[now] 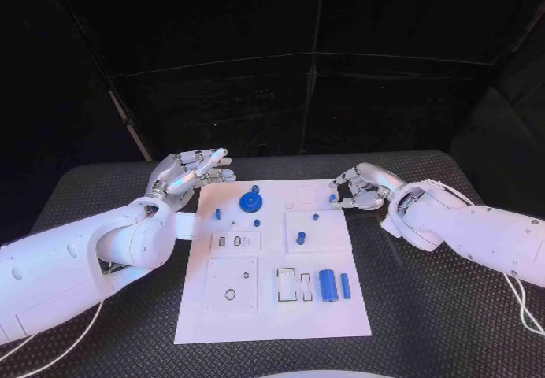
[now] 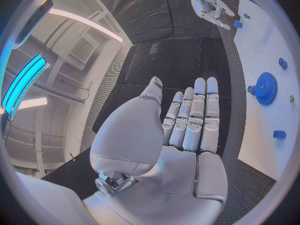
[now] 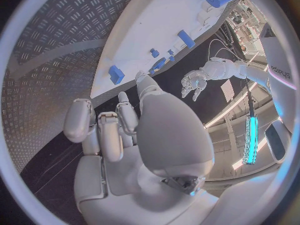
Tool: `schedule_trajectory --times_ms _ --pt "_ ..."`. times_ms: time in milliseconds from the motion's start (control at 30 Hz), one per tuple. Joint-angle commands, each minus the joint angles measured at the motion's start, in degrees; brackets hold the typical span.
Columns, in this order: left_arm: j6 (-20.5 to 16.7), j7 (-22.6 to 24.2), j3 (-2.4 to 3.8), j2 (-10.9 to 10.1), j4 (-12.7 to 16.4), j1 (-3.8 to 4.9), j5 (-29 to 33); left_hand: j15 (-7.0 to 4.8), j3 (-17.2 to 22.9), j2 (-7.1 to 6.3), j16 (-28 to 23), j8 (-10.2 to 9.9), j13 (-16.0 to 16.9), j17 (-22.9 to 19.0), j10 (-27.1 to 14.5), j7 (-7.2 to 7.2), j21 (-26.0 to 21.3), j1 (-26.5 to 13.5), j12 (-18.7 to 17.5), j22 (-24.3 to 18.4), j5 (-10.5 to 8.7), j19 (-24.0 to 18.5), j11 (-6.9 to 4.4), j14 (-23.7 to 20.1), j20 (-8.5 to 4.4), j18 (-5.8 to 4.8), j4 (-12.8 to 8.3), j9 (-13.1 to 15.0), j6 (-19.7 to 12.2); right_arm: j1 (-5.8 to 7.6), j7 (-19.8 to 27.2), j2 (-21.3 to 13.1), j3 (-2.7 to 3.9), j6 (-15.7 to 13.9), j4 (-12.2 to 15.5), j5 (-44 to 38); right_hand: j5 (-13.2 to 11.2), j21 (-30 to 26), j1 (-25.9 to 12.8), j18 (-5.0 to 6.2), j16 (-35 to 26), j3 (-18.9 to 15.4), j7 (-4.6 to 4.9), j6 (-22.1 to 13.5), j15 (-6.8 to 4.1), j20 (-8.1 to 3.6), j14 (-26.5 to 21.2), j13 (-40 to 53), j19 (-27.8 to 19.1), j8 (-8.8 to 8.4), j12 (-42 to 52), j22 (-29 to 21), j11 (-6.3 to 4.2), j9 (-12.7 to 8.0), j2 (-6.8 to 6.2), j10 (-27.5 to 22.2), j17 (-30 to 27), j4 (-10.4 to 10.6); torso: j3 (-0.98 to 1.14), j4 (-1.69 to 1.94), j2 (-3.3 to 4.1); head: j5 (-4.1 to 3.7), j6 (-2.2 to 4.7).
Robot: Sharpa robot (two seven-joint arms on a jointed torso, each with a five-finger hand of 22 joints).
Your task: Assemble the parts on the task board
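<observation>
At ten o'clock the left hand (image 1: 189,175) hangs spread and empty beside the board (image 1: 272,315), whose gear (image 1: 250,204) looks light, rigid, best pinched by its rim, while at two o'clock the right hand (image 1: 361,189) curls, apparently empty.

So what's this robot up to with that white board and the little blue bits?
It is meant to assemble small blue parts on the white task board, but at this moment it holds nothing. The left hand hovers open at the board's far left corner, fingers straight. The right hand sits at the far right edge, fingers partly curled around nothing, close to a small blue piece. A blue gear and a blue cylinder lie untouched on the board.
</observation>
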Motion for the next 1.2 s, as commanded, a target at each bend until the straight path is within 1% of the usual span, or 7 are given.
schedule_trajectory --times_ms 33,233,333,467,567,1100,1200 --pt "0.78 0.29 0.07 0.13 -0.02 0.05 -0.05 -0.15 0.0 0.44 -0.3 -0.17 0.06 0.08 0.4 -0.04 -0.34 0.2 -0.05 -0.1 -0.27 0.41 -0.09 0.37 -0.17 0.81 -0.24 0.05 0.5 0.0 1.13 0.44 0.05 0.39 -1.01 1.06 0.22 -0.1 0.48 -0.56 -0.08 -0.02 0.08 -0.19 0.14 -0.08 4.35 -0.03 -0.27 -0.26 -0.34 0.0 0.12 -0.05 0.26 -0.16 6.67 -0.4 -0.08 0.01 0.02 0.0 -0.07" --pt "0.81 0.28 0.07 0.2 -0.09 0.04 -0.05 -0.15 0.0 0.44 -0.3 -0.17 0.06 0.08 0.4 -0.04 -0.34 0.2 -0.05 -0.1 -0.27 0.41 -0.09 0.37 -0.17 0.81 -0.24 0.05 0.5 -0.09 0.64 1.44 0.05 0.52 -2.73 1.06 0.32 -0.07 0.61 -0.58 -0.04 -0.04 0.14 -0.34 0.16 -0.06 4.37 0.12 -0.21 -0.32 -0.23 0.09 0.16 -0.07 0.4 -0.1 6.79 -0.51 -0.12 0.01 0.0 -0.03 -0.23" --pt "0.81 0.25 0.07 0.23 -0.1 0.04 -0.05 -0.15 0.0 0.44 -0.3 -0.17 0.06 0.08 0.4 -0.04 -0.34 0.2 -0.05 -0.1 -0.27 0.41 -0.09 0.37 -0.17 0.81 -0.24 0.05 0.5 -0.11 0.25 2.02 0.05 1.2 -3.64 0.88 0.41 -0.09 0.86 -0.57 -0.05 0.01 0.17 -0.3 0.2 -0.04 4.37 0.15 -0.24 -0.25 -0.21 0.05 0.19 -0.04 0.7 -0.1 6.78 -0.71 -0.09 0.02 0.01 0.01 -0.36" --pt "0.82 0.24 0.07 0.25 -0.11 0.04 -0.05 -0.15 0.0 0.44 -0.3 -0.17 0.06 0.08 0.4 -0.04 -0.34 0.2 -0.05 -0.1 -0.27 0.41 -0.09 0.37 -0.17 0.81 -0.24 0.05 0.5 -0.12 -0.15 2.52 0.05 1.89 -4.3 0.41 0.45 -0.08 1.06 -0.57 -0.04 0.02 0.14 0.04 0.21 -0.02 4.37 0.25 -0.22 -0.06 -0.12 0.08 0.18 0.04 1.01 -0.06 6.8 -0.93 -0.12 0.06 0.0 -0.04 -0.46" --pt "0.81 0.23 0.07 0.25 -0.11 0.04 -0.05 -0.15 -0.02 0.45 -0.35 -0.2 0.05 0.11 0.44 -0.05 -0.36 0.2 -0.08 -0.12 -0.26 0.42 -0.1 0.39 -0.17 0.8 -0.27 0.05 0.54 -0.12 -0.33 2.75 0.05 2.2 -4.6 0.05 0.45 -0.07 1.17 -0.57 -0.03 0.02 0.11 0.31 0.2 -0.01 4.38 0.34 -0.22 0.07 -0.04 0.09 0.15 0.1 1.19 -0.01 6.84 -1.07 -0.07 0.05 0.01 0.0 -0.56" --pt "0.8 0.19 0.07 0.33 -0.22 0.03 -0.05 -0.15 -0.03 0.46 -0.38 -0.22 0.04 0.12 0.46 -0.06 -0.37 0.22 -0.1 -0.13 -0.26 0.43 -0.1 0.39 -0.18 0.8 -0.31 0.04 0.55 -0.17 -0.74 3.16 0.05 3.16 -5.31 -0.73 0.38 -0.03 1.21 -0.58 -0.02 -0.32 -0.39 2.88 -0.11 -0.22 4.41 0.94 -0.13 1.25 0.46 0.22 -0.26 0.45 2.05 0.36 6.95 -1.83 -0.06 0.02 -0.02 -0.11 -0.89" --pt "0.81 0.19 0.07 0.35 -0.25 0.03 -0.05 -0.15 -0.03 0.46 -0.38 -0.22 0.04 0.12 0.46 -0.06 -0.37 0.22 -0.1 -0.13 -0.26 0.43 -0.1 0.39 -0.18 0.8 -0.31 0.04 0.55 -0.21 -0.75 3.19 0.05 3.21 -5.33 -0.78 0.38 -0.02 1.14 -0.58 0.0 -0.39 -0.49 3.35 -0.19 -0.29 4.42 1.04 -0.11 1.46 0.55 0.24 -0.35 0.49 2.2 0.43 7.01 -1.92 -0.08 0.02 -0.03 -0.16 -0.98"
